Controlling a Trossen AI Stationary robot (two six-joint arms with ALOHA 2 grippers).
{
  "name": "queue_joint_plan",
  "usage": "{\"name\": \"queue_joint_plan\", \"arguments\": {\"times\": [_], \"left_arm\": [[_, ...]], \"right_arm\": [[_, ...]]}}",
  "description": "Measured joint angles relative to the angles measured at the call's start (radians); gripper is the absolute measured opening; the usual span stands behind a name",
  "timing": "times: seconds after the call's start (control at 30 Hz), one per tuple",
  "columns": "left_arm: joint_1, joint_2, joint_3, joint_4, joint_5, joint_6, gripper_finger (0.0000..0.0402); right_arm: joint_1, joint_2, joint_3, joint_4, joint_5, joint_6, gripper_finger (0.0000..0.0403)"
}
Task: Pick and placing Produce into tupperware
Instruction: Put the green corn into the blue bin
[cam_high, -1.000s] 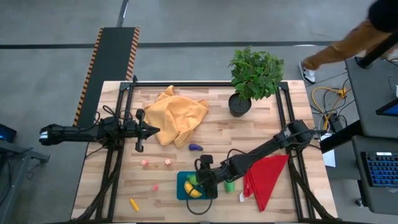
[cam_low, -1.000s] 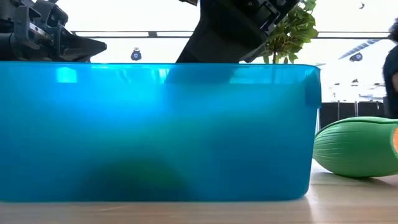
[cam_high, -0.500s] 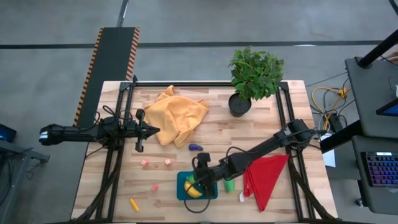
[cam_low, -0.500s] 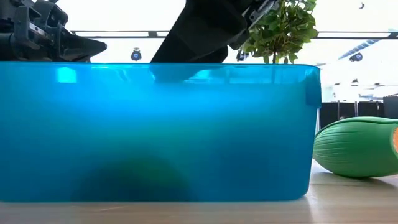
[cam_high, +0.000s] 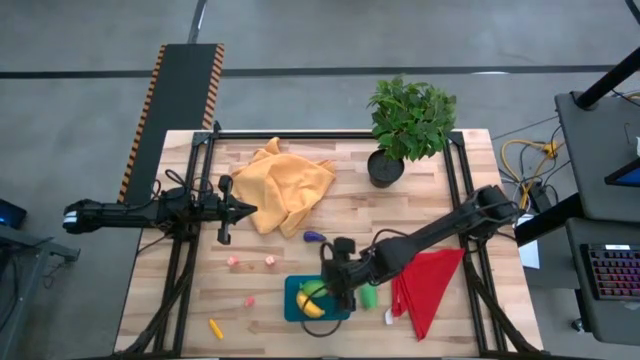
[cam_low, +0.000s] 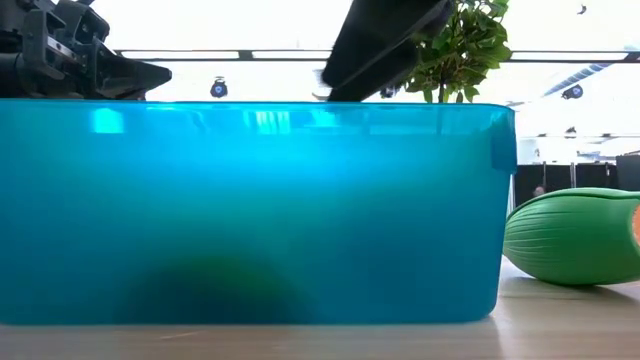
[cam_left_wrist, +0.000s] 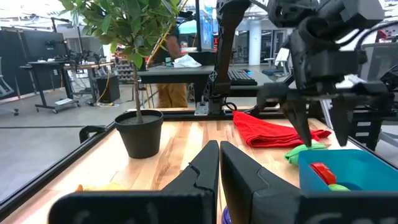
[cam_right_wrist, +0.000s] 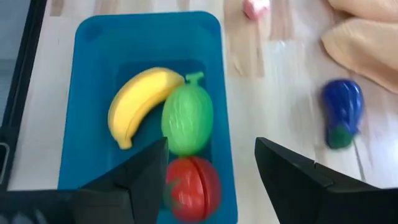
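The teal tupperware (cam_high: 292, 310) (cam_right_wrist: 93, 74) (cam_low: 250, 210) stands near the table's front edge. A yellow banana (cam_right_wrist: 140, 102), a green piece (cam_right_wrist: 186, 119) and a red tomato (cam_right_wrist: 194, 185) lie in it. My right gripper (cam_high: 330, 290) (cam_right_wrist: 211, 142) (cam_left_wrist: 323, 124) hangs open over it, slanting down, with nothing between its fingers. On the wood lie a purple eggplant (cam_high: 314, 237) (cam_right_wrist: 342, 112), a second green piece (cam_high: 369, 297) (cam_low: 575, 235), an orange carrot (cam_high: 215, 328) and pink bits (cam_high: 250, 262). My left gripper (cam_high: 250, 209) (cam_left_wrist: 219, 162) waits shut and level at the table's left.
An orange cloth (cam_high: 288, 185) lies at the far left-middle, close to my left gripper. A potted plant (cam_high: 408, 125) stands at the far right. A red cloth (cam_high: 430, 285) lies right of the tupperware, under my right arm. Black rails run along the table's sides.
My right gripper has risen out of the tupperware, clear above its rim, and has drawn back a little toward the table's right edge, tipping as it went. The banana and the green piece stay in the tupperware.
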Motion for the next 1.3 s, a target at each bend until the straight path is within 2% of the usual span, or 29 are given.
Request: {"name": "queue_joint_plan", "arguments": {"times": [0.13,0.3,0.43,0.57,0.77,0.87,1.07,1.13,1.3], "left_arm": [[0.000,0.000,0.000,0.000,0.000,0.000,0.0000],[0.000,0.000,0.000,0.000,0.000,0.000,0.0000],[0.000,0.000,0.000,0.000,0.000,0.000,0.0000],[0.000,0.001,0.000,-0.001,0.000,0.000,0.0000],[0.000,0.008,0.000,0.000,0.004,-0.007,0.0000],[0.000,0.017,0.000,-0.001,0.006,-0.008,0.0000],[0.000,0.021,0.000,-0.002,0.010,-0.010,0.0000],[0.000,0.021,0.000,-0.002,0.021,-0.010,0.0000],[0.000,0.021,0.000,-0.004,0.025,-0.010,0.0000]], "right_arm": [[0.021,-0.041,0.000,-0.058,0.000,0.007,0.0232],[0.072,-0.091,-0.002,-0.045,0.010,-0.093,0.0230],[0.122,-0.130,-0.022,-0.052,0.117,-0.118,0.0226],[0.170,-0.175,-0.065,-0.081,0.183,-0.042,0.0224],[0.246,-0.245,-0.199,-0.051,0.191,0.090,0.0224],[0.282,-0.272,-0.289,0.061,0.216,0.083,0.0224],[0.309,-0.363,-0.518,0.523,0.207,-0.024,0.0224],[0.307,-0.397,-0.586,0.598,0.211,-0.012,0.0224],[0.275,-0.460,-0.679,0.601,0.288,0.323,0.0224]]}}
